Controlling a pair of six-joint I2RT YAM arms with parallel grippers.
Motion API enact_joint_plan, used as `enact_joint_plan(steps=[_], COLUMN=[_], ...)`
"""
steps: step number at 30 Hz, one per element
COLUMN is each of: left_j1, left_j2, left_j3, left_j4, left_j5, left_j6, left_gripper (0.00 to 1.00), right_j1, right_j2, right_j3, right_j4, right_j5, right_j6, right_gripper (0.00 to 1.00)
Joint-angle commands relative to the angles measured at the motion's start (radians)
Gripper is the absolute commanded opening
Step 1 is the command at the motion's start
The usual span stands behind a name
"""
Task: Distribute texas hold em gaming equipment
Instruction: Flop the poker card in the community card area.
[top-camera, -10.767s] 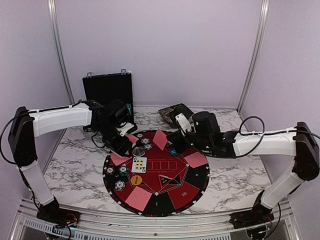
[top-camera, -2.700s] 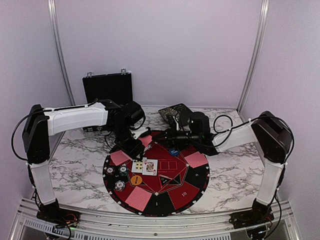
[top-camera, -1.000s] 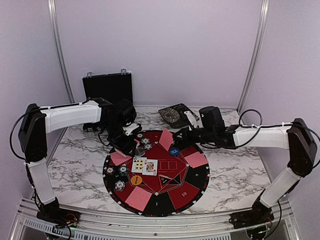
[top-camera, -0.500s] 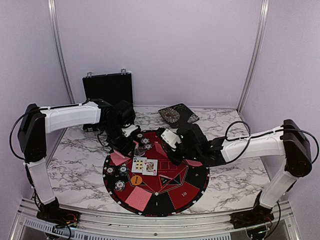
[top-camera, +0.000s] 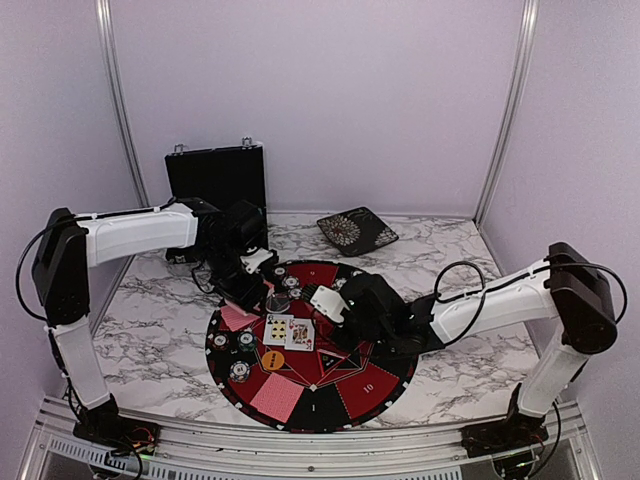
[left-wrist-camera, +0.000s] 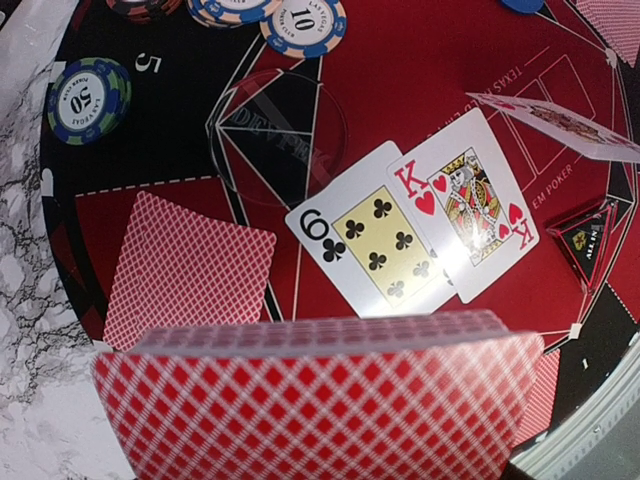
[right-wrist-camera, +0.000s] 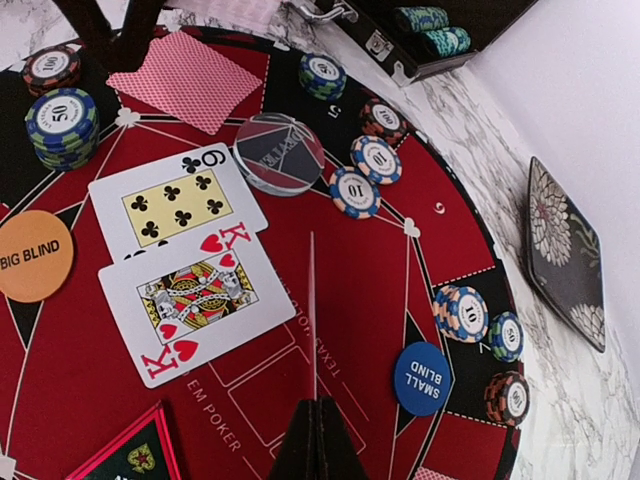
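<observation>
My left gripper (top-camera: 260, 290) is shut on a deck of red-backed cards (left-wrist-camera: 320, 400) over the left part of the round mat (top-camera: 390, 375); the deck hides its fingers. My right gripper (right-wrist-camera: 315, 440) is shut on one card (right-wrist-camera: 313, 310), seen edge-on, above the mat's middle (top-camera: 328, 318). The six of clubs (right-wrist-camera: 175, 205) and king of hearts (right-wrist-camera: 195, 300) lie face up just left of it. A clear disc (right-wrist-camera: 280, 153), an orange "big blind" disc (right-wrist-camera: 35, 255) and a blue "small blind" disc (right-wrist-camera: 423, 378) lie on the mat. Chip stacks (right-wrist-camera: 462, 312) ring its edge.
Face-down red cards (left-wrist-camera: 185, 265) lie at seats around the mat. The black hinged case (top-camera: 215, 175) stands open at the back left with chips inside (right-wrist-camera: 420, 18). A dark patterned square (top-camera: 357, 231) lies on the marble behind the mat.
My right arm has come down and turned over the mat's middle, with the card held towards the two face-up cards. The left arm has barely moved with the deck.
</observation>
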Motion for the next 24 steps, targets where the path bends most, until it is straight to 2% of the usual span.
enact_joint_plan(steps=[1,3,9,13,16,20,24], left_j1=[0.008,0.008,0.009,0.009,0.009,0.009,0.009], left_j2=[-0.042,-0.040,-0.040,-0.039,-0.039,-0.039,-0.038], left_j3=[-0.004,-0.004,-0.006,-0.009,-0.010,-0.012,-0.012], left_j4=[0.016,0.018,0.020,0.024,0.024,0.025,0.027], left_j5=[0.008,0.009,0.011,0.013,0.013,0.016,0.017], left_j6=[0.021,0.021,0.024,0.024,0.024,0.025,0.024], left_gripper=[0.34,0.34,0.34,0.34,0.34,0.34,0.34], right_j1=[0.023,0.032,0.049,0.049,0.029,-0.066,-0.140], right_j2=[-0.001,-0.001,-0.029,-0.061,-0.099,-0.138,-0.136], right_j3=[-0.014,-0.023,-0.059,-0.082,-0.094,-0.083,-0.062], right_j4=[0.004,-0.011,-0.042,-0.055,-0.065,-0.105,-0.165], right_j5=[0.023,0.018,-0.027,-0.057,-0.091,-0.198,-0.251], right_j6=[0.009,0.025,0.090,0.154,0.220,0.373,0.477], right_gripper=[0.00,0.00,0.26,0.35,0.37,0.37,0.26])
